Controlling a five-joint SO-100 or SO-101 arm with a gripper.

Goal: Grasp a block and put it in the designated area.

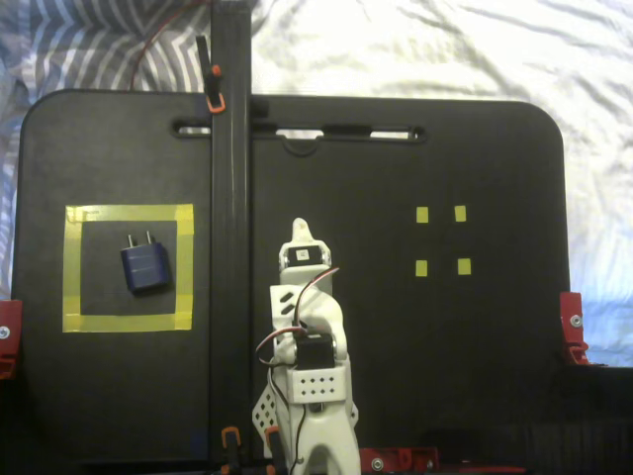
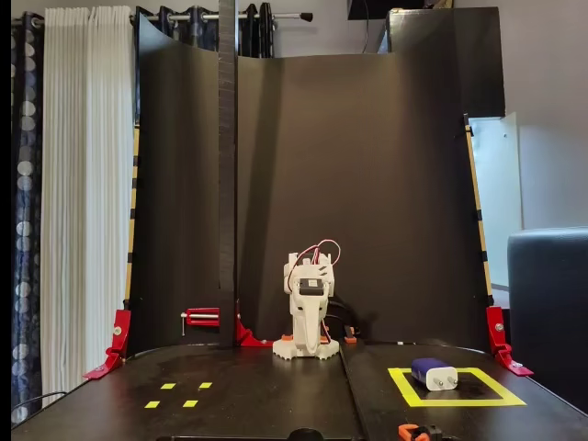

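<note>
The block (image 1: 144, 265), a small navy-blue plug charger with two silver prongs, lies flat inside the designated area (image 1: 71, 267), a square of yellow tape at the left of the black board. In the other fixed view the block (image 2: 433, 373) sits in the tape square (image 2: 464, 401) at the front right. My white arm is folded at the board's near middle. Its gripper (image 1: 300, 233) looks shut and empty, well to the right of the block and apart from it. In the other fixed view the gripper (image 2: 310, 342) hangs low at the arm's base.
A long black bar (image 1: 229, 198) held by orange clamps lies flat between the arm and the tape square; it also shows in the other fixed view (image 2: 227, 184). Small yellow markers (image 1: 422, 215) sit on the right of the board. Red clamps (image 1: 572, 327) grip the board edges.
</note>
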